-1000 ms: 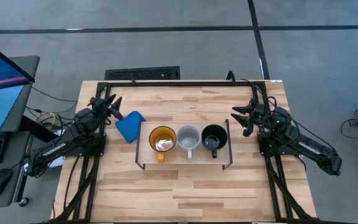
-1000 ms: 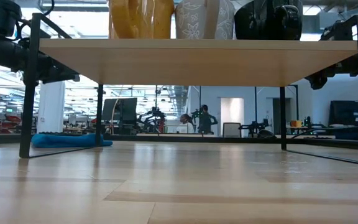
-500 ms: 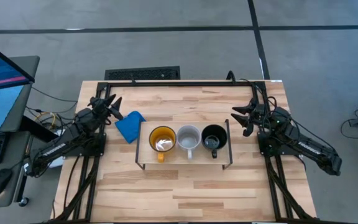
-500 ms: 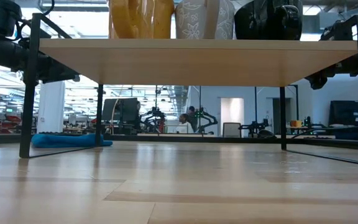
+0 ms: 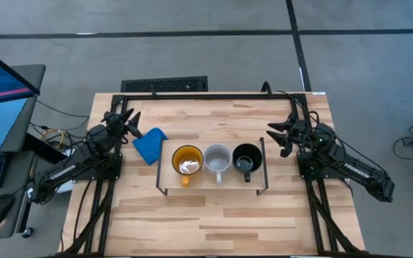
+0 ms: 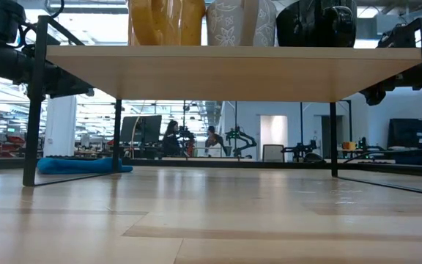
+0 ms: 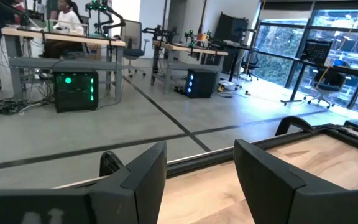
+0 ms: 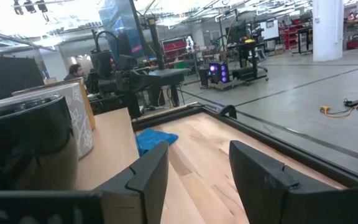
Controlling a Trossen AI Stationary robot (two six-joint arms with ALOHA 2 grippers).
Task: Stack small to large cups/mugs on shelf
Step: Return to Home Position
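Observation:
Three mugs stand in a row on the shelf point(image 5: 165, 174), a light-wood board on black wire legs: the yellow-orange mug point(image 5: 187, 161) at the left, the pale grey-white mug point(image 5: 217, 159) in the middle, the glossy black mug point(image 5: 247, 158) at the right. In the low view their bases, yellow-orange mug point(image 6: 156, 22), grey-white mug point(image 6: 240, 22), black mug point(image 6: 317, 22), rest on the shelf board point(image 6: 233, 72). My left gripper point(image 5: 129, 119) is open, left of the shelf near the blue cloth. My right gripper point(image 5: 278, 133) is open, just right of the shelf; its wrist view shows the black mug point(image 8: 27, 146).
A crumpled blue cloth point(image 5: 150, 144) lies on the tabletop between my left gripper and the shelf's left end. The table's near half point(image 5: 214, 226) is bare wood. A monitor and desk point(image 5: 2, 107) stand beyond the table's left edge. People show far off in the room point(image 6: 173, 136).

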